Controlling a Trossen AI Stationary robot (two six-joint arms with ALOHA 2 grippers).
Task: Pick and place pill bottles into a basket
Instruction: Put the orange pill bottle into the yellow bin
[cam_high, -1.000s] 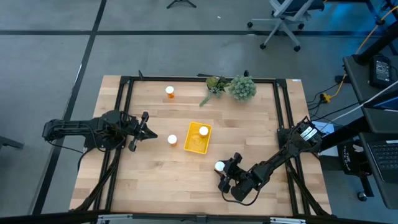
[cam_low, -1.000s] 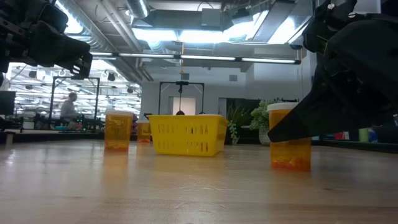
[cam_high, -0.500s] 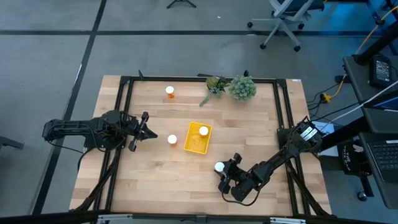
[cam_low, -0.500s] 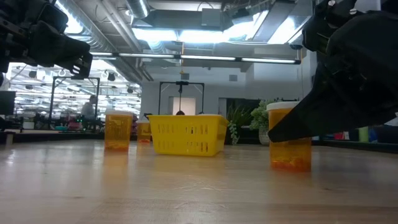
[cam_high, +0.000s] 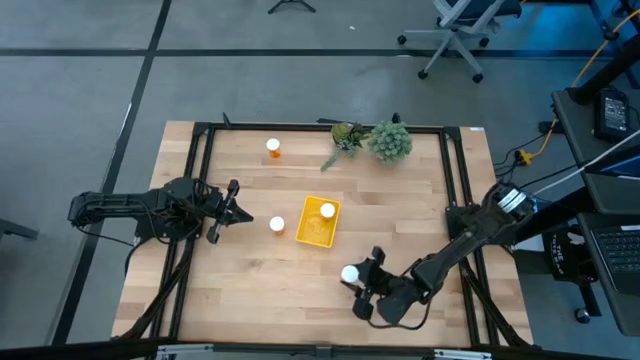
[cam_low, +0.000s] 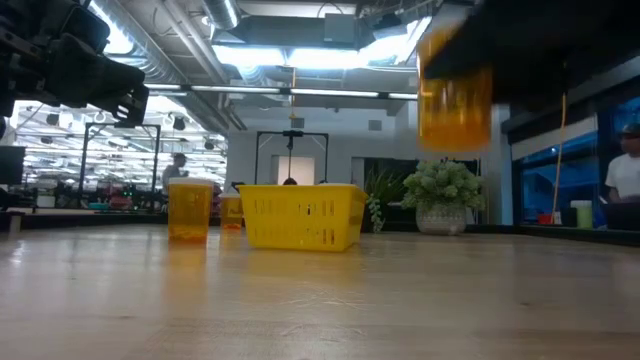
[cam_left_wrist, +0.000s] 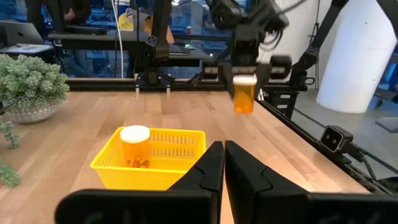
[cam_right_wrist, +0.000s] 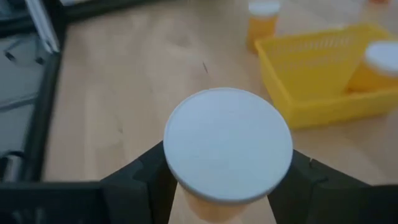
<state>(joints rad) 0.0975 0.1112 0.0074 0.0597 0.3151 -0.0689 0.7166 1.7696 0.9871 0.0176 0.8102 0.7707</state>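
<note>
One orange pill bottle with a white cap (cam_right_wrist: 228, 143) hangs in the air near the table's front right, with my right gripper (cam_high: 360, 280) shut on it. The yellow basket (cam_high: 312, 232) sits mid-table, and a second bottle (cam_high: 327, 210) stands inside it. A third bottle (cam_high: 277, 224) stands on the wood just left of the basket, and another (cam_high: 273, 148) stands toward the far edge. My left gripper (cam_high: 235, 208) waits shut at the table's left, level, pointing at the basket. My right gripper pinches the bottle's upper end, just under the white cap (cam_left_wrist: 244, 79), between its two fingers (cam_right_wrist: 144, 174), one on each side. The fingers slant down from the table's near right. The bottle (cam_low: 455, 95) stays upright, lifted clear of the table.
Two green potted plants (cam_high: 378, 138) stand at the far edge, right of centre. A black frame rail (cam_high: 455, 180) runs around the tabletop. Bare wood lies between the held bottle and the basket (cam_right_wrist: 323, 68). People move in the room behind.
My right gripper has gone up with the bottle, which stood on the table a second ago and now hangs upright well above it. Most of the rise came in the last half second.
</note>
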